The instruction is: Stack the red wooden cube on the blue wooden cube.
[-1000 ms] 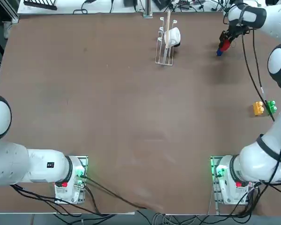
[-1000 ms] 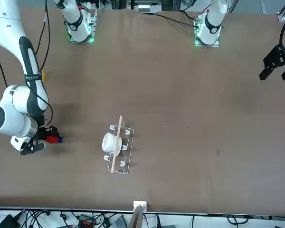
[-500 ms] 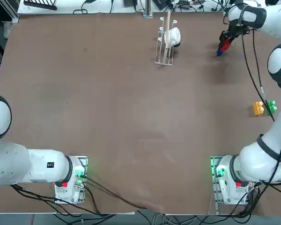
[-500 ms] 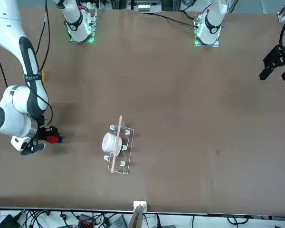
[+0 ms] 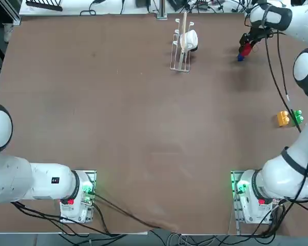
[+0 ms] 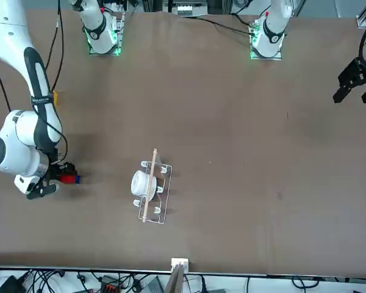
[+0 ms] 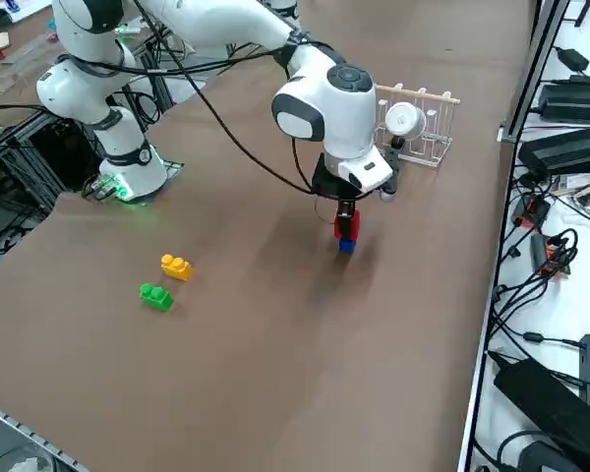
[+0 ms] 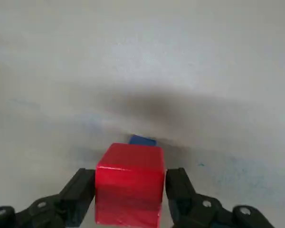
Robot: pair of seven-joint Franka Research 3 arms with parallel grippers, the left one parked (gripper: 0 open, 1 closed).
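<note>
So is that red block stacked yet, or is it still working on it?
Nearly done. The red wooden cube sits on the blue wooden cube. The right end effector is around the red cube, its fingers slightly apart from its sides, so it looks released. Left: lift the arm away without knocking the stack.

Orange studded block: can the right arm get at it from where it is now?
Probably yes. The orange studded block sits in the open beside the green studded block, and the right gripper straddles the red wooden cube.
</note>
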